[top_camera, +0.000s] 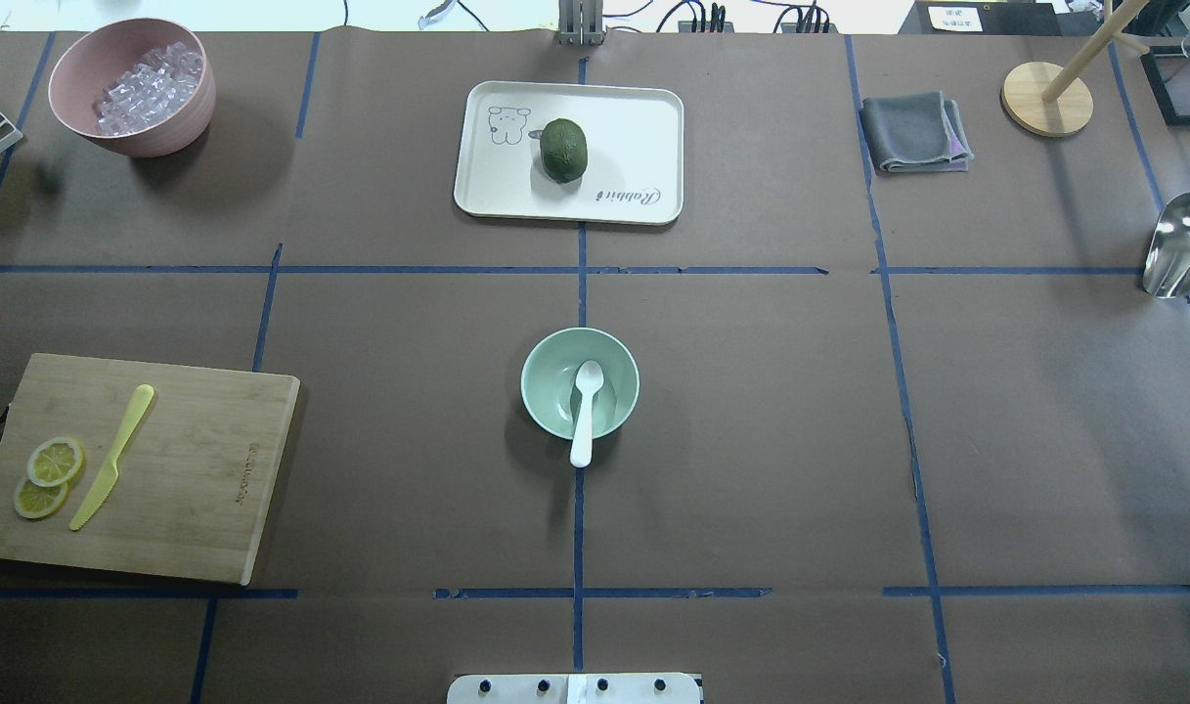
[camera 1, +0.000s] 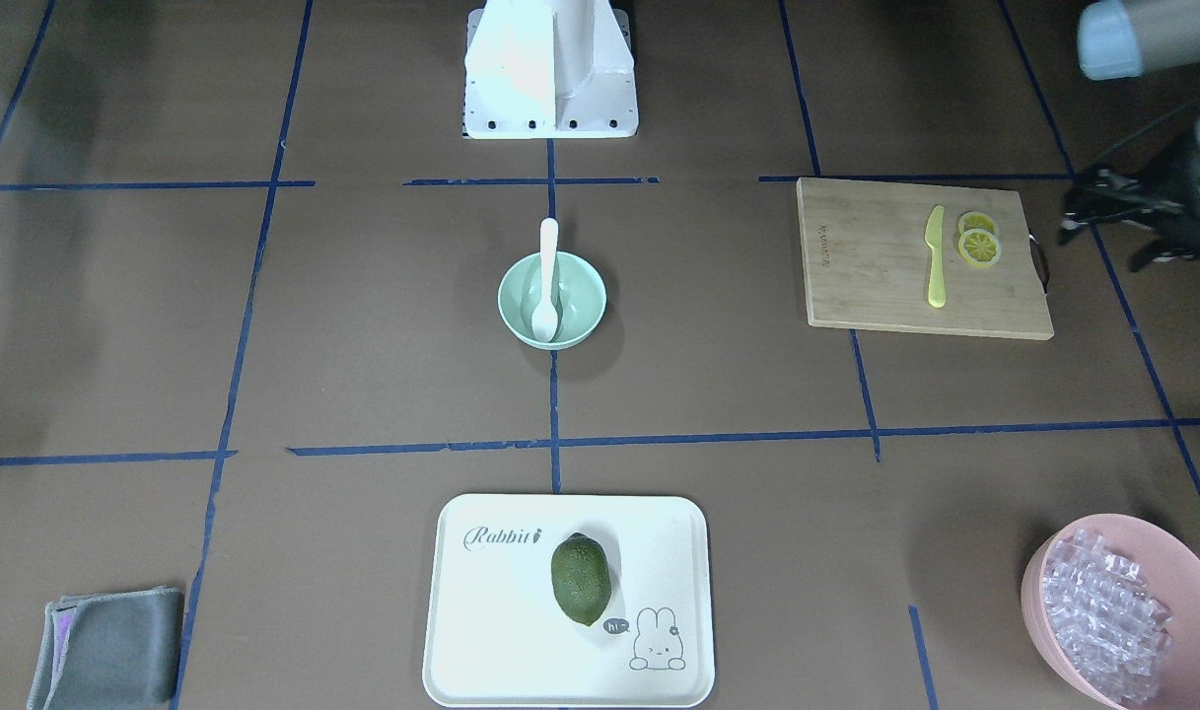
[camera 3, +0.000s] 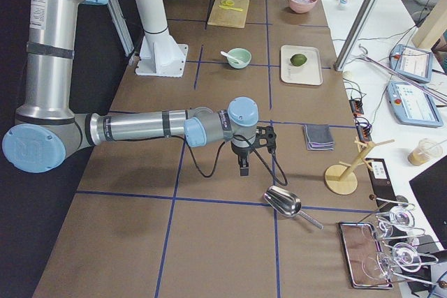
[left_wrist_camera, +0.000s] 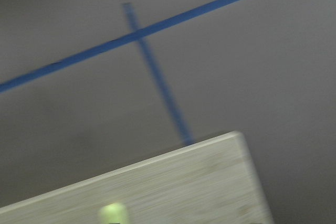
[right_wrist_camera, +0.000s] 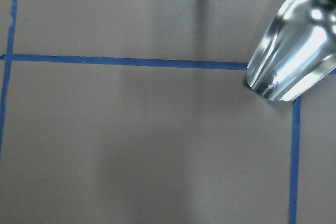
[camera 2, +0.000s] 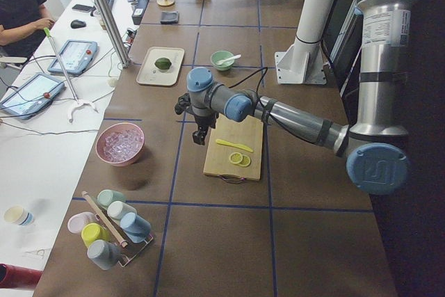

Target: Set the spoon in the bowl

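The white spoon (camera 1: 547, 286) lies in the pale mint-green bowl (camera 1: 507, 296) at the table's middle, its head on the glossy inside and its handle over the rim toward the robot; both also show in the overhead view, spoon (top_camera: 586, 406) and bowl (top_camera: 548, 360). My left gripper (camera 2: 199, 133) hangs above the far edge of the cutting board, well away from the bowl. My right gripper (camera 3: 243, 165) hangs over bare table near the metal scoop. Both are open. Neither wrist view shows fingers.
A wooden cutting board (top_camera: 194, 469) holds a yellow knife (top_camera: 113, 458) and lemon slices (top_camera: 47, 477). A white tray (top_camera: 497, 176) carries a green fruit (top_camera: 563, 150). There is also a pink bowl of clear cubes (top_camera: 130, 88), a grey cloth (top_camera: 912, 132) and a metal scoop (top_camera: 1181, 244).
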### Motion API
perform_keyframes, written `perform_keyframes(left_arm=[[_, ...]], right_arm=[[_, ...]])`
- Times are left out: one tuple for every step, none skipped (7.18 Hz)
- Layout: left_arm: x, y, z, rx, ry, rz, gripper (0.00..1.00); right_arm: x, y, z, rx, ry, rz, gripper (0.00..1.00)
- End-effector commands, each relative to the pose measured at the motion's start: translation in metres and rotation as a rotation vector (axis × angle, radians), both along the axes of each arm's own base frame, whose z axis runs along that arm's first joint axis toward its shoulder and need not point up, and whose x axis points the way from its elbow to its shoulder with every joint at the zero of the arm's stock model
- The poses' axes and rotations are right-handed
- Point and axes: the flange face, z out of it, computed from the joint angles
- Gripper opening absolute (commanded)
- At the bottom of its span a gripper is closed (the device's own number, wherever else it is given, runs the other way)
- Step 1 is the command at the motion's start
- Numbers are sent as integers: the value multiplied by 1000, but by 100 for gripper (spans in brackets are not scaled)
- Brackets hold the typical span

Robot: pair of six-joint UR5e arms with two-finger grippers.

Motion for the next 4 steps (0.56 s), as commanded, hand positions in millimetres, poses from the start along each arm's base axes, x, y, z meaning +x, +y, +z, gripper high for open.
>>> perform_keyframes(left_arm=[[-95,11,79,-134,-32,-73,87],[-103,17,85,-218,-13,-92,87],[-106,29,93,-300,37,-111,100],[-108,30,87,-293,50,-117,100]], right_arm=[[34,6,16,-6,21,-57,99],[35,11,22,-24,23,-58,99],[36,16,28,-41,23,-59,99],[36,20,34,-71,22,-56,99]])
